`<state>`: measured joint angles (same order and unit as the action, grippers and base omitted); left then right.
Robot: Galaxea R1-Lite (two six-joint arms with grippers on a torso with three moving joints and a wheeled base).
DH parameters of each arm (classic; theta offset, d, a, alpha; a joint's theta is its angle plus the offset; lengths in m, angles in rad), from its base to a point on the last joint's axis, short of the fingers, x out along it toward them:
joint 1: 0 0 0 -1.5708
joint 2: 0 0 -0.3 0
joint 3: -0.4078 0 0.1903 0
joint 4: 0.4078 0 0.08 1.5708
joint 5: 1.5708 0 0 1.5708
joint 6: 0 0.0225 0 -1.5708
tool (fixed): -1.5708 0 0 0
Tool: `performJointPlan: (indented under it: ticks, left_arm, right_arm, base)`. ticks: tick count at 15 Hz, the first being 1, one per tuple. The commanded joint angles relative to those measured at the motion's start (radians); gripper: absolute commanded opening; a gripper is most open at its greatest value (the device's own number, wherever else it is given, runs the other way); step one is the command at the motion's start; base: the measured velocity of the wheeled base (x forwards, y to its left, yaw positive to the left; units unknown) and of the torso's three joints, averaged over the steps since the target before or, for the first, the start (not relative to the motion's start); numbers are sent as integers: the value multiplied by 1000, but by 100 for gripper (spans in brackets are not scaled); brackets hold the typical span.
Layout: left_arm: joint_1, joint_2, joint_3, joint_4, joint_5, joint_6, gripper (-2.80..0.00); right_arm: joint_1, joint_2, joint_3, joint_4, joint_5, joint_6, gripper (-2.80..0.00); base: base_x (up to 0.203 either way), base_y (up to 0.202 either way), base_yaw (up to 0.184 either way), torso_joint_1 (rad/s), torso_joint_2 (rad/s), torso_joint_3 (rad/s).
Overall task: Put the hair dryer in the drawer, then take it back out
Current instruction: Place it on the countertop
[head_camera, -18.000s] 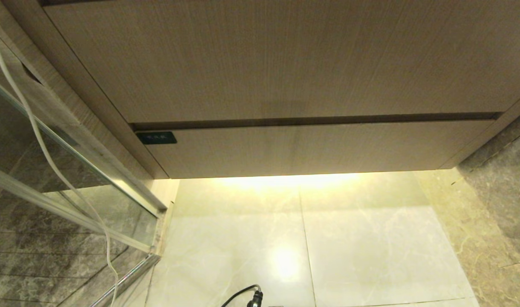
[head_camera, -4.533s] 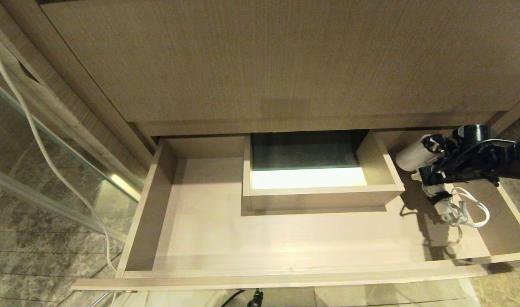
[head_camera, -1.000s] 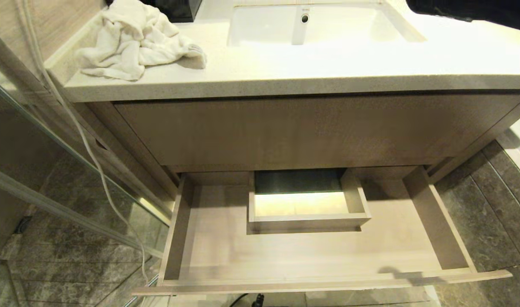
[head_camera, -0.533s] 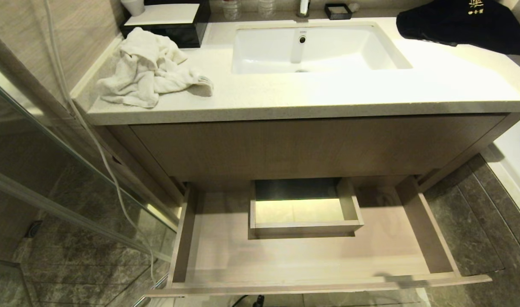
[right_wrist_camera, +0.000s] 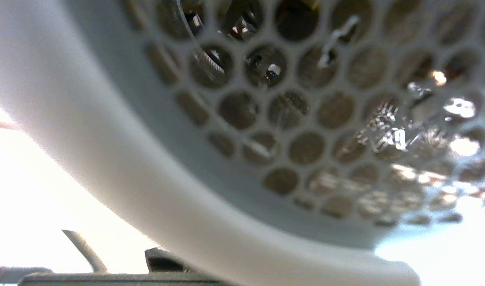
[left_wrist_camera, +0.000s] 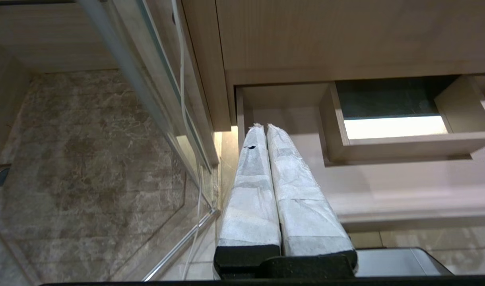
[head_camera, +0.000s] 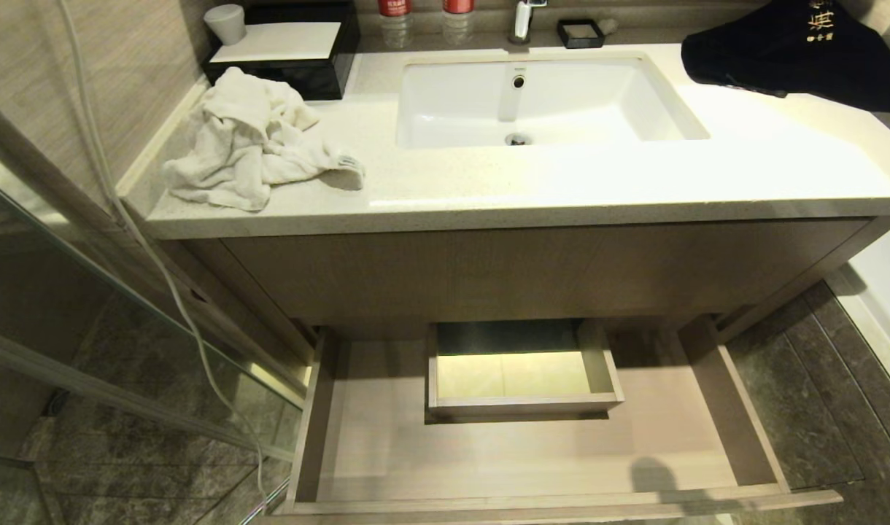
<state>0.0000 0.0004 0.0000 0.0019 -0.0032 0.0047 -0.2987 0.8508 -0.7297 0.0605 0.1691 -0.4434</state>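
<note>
from the head, the drawer (head_camera: 532, 452) stands pulled out under the vanity, bare inside. at the left wrist, the left gripper (left_wrist_camera: 265, 128) has its wrapped fingers (left_wrist_camera: 250, 190) pressed together, empty. at the right wrist, the hair dryer (right_wrist_camera: 155, 167) grille fills the frame; the right gripper's grip cannot be told.

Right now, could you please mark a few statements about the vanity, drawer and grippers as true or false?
1. The drawer stands open. True.
2. The hair dryer lies in the drawer. False: the drawer holds nothing; the dryer's grille fills the right wrist view.
3. A white towel lies left of the sink. True.
4. The left gripper is wide open. False: its fingers are pressed together.
</note>
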Motion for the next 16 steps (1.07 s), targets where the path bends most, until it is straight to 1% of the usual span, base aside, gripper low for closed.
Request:
performJointPlan:
  ticks: [1, 6, 13, 16]
  left_arm:
    - [0, 1, 2, 0, 0, 0, -280]
    - [0, 1, 2, 0, 0, 0, -280]
    - [0, 1, 0, 0, 0, 0, -280]
    - [0, 1, 2, 0, 0, 0, -280]
  right_arm:
    - [0, 20, -18, -2, 0, -3, -280]
    - [0, 91, -78, -41, -1, -3, -280]
    - [-2, 253, -236, -50, 0, -6, -280]
    - [-3, 323, -308, -47, 0, -24, -280]
  base:
    - [0, 0, 0, 325, -36, 286]
    - [0, 0, 0, 338, -67, 268]
    - [0, 0, 0, 368, -140, 225]
    - [0, 0, 0, 337, -170, 159]
